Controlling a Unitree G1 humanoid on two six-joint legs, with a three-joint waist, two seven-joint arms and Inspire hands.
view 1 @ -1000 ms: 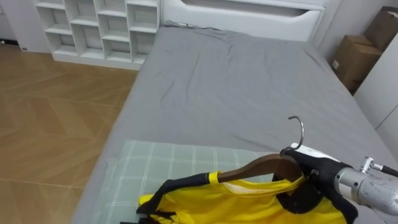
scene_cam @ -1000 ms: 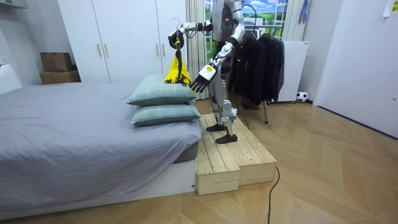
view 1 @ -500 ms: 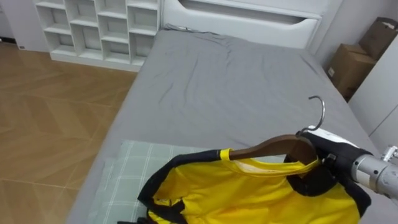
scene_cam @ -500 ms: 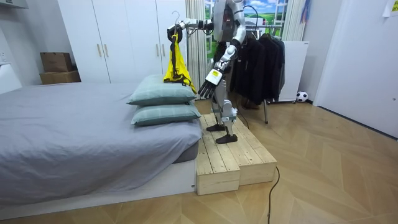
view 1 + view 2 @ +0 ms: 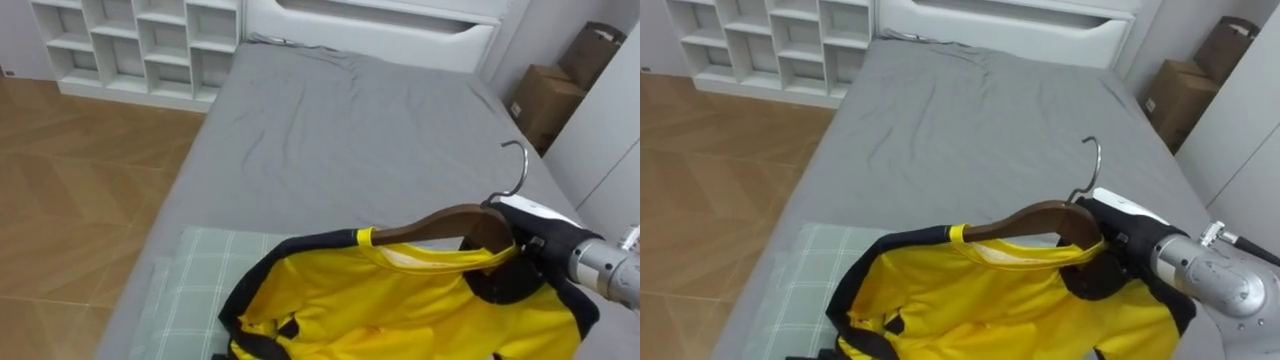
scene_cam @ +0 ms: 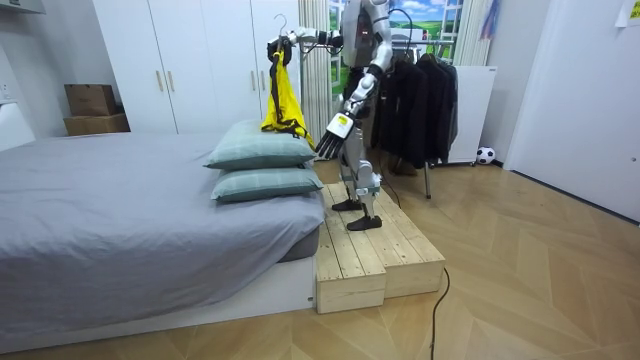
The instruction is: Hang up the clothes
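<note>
A yellow garment with black trim [image 5: 400, 315] hangs on a brown wooden hanger [image 5: 440, 222] with a metal hook [image 5: 516, 165]. My right hand [image 5: 532, 252] is shut on the hanger near its hook end, above the bed. In the room view the right hand [image 6: 291, 38] holds the hanger at chest height and the garment [image 6: 282, 95] dangles over the top pillow [image 6: 262, 150]. My left hand [image 6: 328, 135] hangs low beside my body, fingers straight, holding nothing. I stand on a wooden platform [image 6: 375, 255] at the pillow end of the bed.
The grey bed [image 5: 350, 130] stretches ahead to a white headboard. A green checked pillow [image 5: 185, 295] lies under the garment. White shelves [image 5: 130, 40] stand at the far left, cardboard boxes [image 5: 550, 95] at the far right. A rack of dark clothes [image 6: 420, 100] stands behind me.
My right hand has lifted the hanger higher, and the garment still hangs down to the pillow. My left arm has swung in closer to my body.
</note>
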